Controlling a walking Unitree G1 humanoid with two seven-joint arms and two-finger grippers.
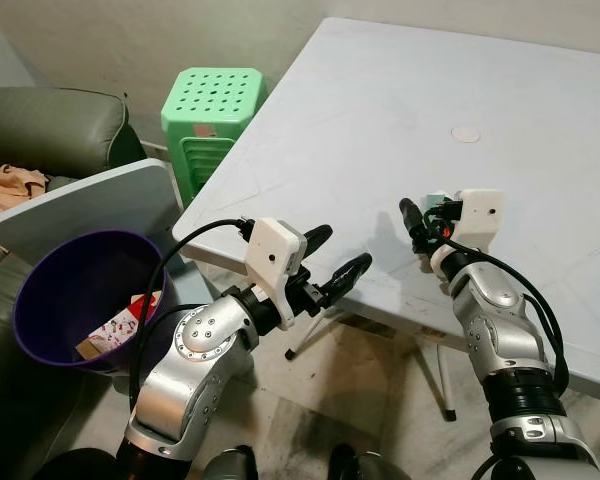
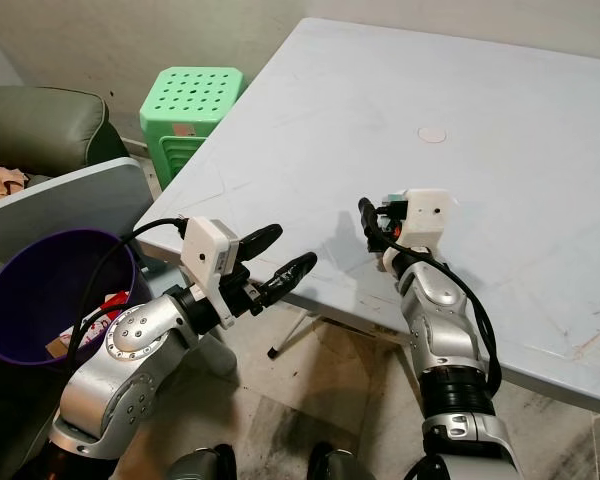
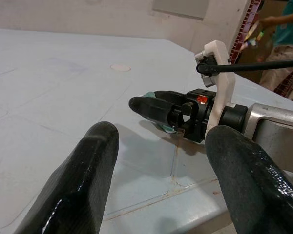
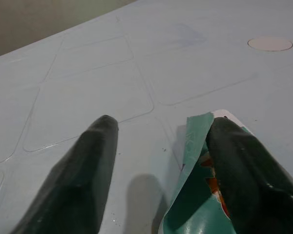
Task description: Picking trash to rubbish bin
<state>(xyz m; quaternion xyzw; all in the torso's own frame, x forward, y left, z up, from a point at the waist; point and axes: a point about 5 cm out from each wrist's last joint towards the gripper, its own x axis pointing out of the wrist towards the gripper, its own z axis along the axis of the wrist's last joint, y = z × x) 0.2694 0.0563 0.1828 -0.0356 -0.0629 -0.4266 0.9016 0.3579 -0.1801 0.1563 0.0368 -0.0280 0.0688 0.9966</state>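
nearest the head camera, the left pincer (image 1: 330,262) is being held released, its two black fingers spread wide with nothing between them, just off the near edge of the pale blue worktop (image 1: 400,110) and pointed toward the right arm. the right pincer (image 2: 372,226) is being rested low on the worktop close to that same edge, its fingers also spread apart, and a teal wrapper (image 4: 198,195) with orange print is being pressed or touched by one finger (image 4: 244,165) while the other finger (image 4: 83,165) is being kept apart from it over bare surface; nothing is being gripped between them. the wrapper is lying flat on the worktop, partly curled up at one edge, directly at the right pincer's tips. a small round cap (image 1: 466,132) is being shown set into the worktop farther back. to the robot's left, on the floor beside a grey sofa (image 1: 50,125), a purple rubbish bin (image 1: 40,290) is standing with some printed packaging (image 1: 120,325) already lying inside it. a green plastic stool (image 1: 212,112) is standing behind the bin, beside the worktop's left edge.
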